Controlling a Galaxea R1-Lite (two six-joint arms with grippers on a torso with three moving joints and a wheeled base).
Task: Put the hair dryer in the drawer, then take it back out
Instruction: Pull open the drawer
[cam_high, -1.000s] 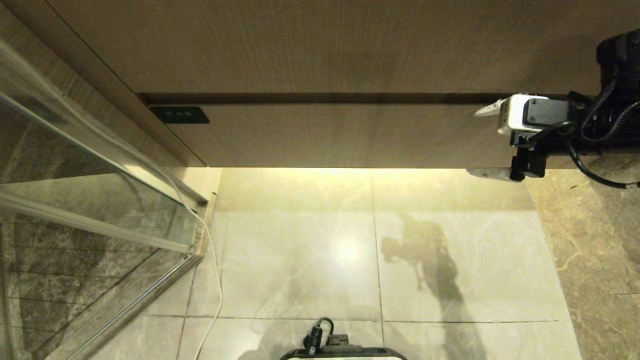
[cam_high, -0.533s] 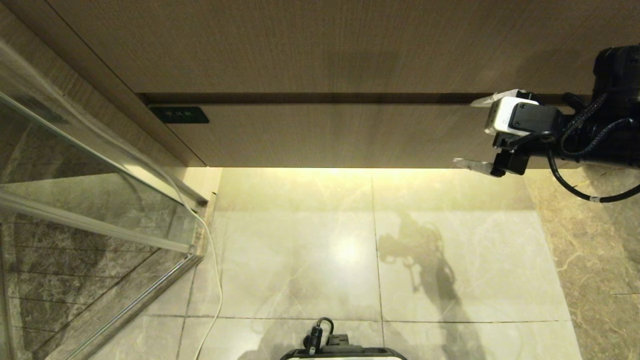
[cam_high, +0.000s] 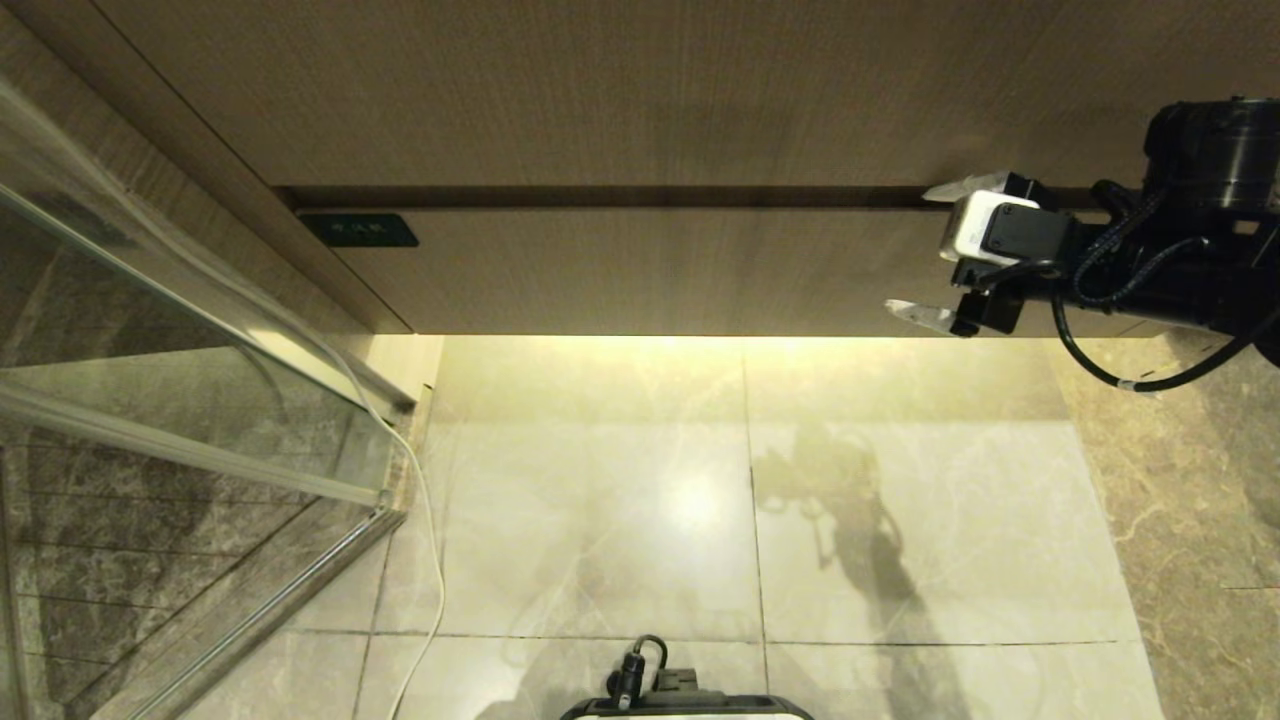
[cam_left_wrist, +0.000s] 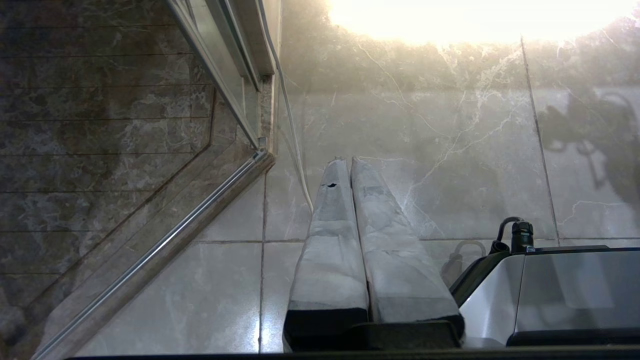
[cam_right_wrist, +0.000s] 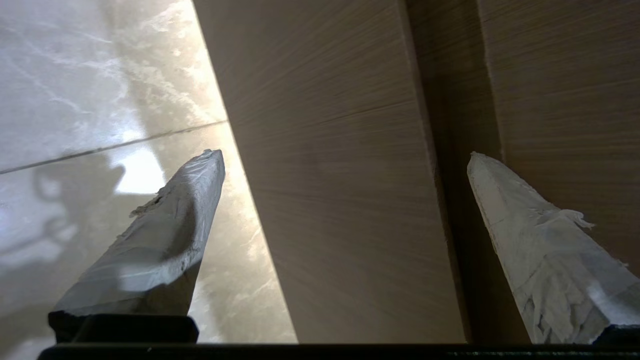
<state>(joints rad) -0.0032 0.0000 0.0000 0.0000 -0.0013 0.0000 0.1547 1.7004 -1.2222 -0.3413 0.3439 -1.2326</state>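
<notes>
Drawer (cam_high: 680, 270) front's small dark green label (cam_high: 358, 230), writing illegible; right hand (cam_high: 930, 252) spread wide.

Wide light-wood drawer (cam_high: 650, 270), closed.

A glass shower door (cam_high: 180, 400) meets marble floor tiles (cam_high: 600, 500), white cable (cam_high: 432, 560) alongside.

One drawer (cam_high: 660, 270), two end effectors (cam_high: 925, 250)
</notes>
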